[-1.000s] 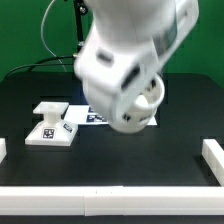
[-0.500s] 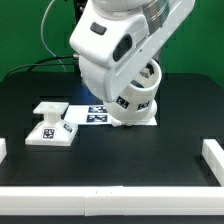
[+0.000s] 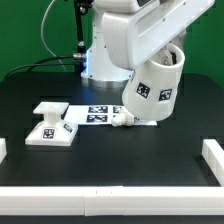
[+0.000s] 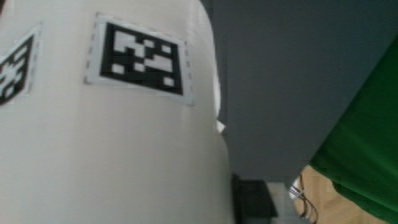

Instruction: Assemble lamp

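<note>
The white arm (image 3: pixel 120 40) has swung toward the exterior view's right, uncovering the large tapered white plastic shade (image 3: pixel 155 88), tilted above the marker board (image 3: pixel 95 113) at the middle of the bench (image 3: pixel 150 165). The tool carries it, fingers hidden, so their spread cannot be told. The stepped square white base (image 3: pixel 52 128) sits near the bench's edge at the exterior view's left.

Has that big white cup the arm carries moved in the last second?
Yes. The lamp shade has shifted toward the exterior view's right, farther from the stepped base, which has stayed put.
</note>
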Robot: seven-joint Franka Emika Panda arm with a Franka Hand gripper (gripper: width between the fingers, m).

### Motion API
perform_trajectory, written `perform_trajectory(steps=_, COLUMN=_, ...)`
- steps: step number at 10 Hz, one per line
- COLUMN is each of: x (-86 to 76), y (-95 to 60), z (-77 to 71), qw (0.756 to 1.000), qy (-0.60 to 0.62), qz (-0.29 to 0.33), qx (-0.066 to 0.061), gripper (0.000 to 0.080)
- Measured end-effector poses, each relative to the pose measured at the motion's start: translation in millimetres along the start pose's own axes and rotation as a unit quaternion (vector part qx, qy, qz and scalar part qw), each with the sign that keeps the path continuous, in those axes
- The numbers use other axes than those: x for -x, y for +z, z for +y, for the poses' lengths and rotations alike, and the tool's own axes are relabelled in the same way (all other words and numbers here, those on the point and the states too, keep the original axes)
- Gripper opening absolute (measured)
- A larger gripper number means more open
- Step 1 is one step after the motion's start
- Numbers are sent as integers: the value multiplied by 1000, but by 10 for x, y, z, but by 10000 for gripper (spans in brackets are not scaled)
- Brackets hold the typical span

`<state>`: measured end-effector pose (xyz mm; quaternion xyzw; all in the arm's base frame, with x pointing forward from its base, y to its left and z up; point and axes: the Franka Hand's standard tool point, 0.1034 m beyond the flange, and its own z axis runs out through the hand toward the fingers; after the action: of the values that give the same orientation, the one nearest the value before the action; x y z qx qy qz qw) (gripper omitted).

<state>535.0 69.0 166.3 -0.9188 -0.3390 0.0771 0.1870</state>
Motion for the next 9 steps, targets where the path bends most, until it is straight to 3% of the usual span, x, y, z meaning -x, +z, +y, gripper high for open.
perform_trajectory(steps=4, x=-11, y=35, z=-2, qw=1000, qy=10, qz=6, qx=0, gripper=44)
perform_trajectory(steps=5, x=-55, y=163, z=-162, qw=998, qy=28, qz=44, qx=19, gripper=44)
perform_trajectory(steps=6, x=-12, y=360, z=-335, qw=996, qy=45, qz=73, qx=28, gripper=44)
perform_trajectory(steps=7, x=-20, y=513, z=-371, qw=993, qy=60, qz=91, qx=38, gripper=44)
perform_trajectory(steps=9, x=-33, y=530, z=-336, qw=992, qy=66, qz=95, qx=46, gripper=44)
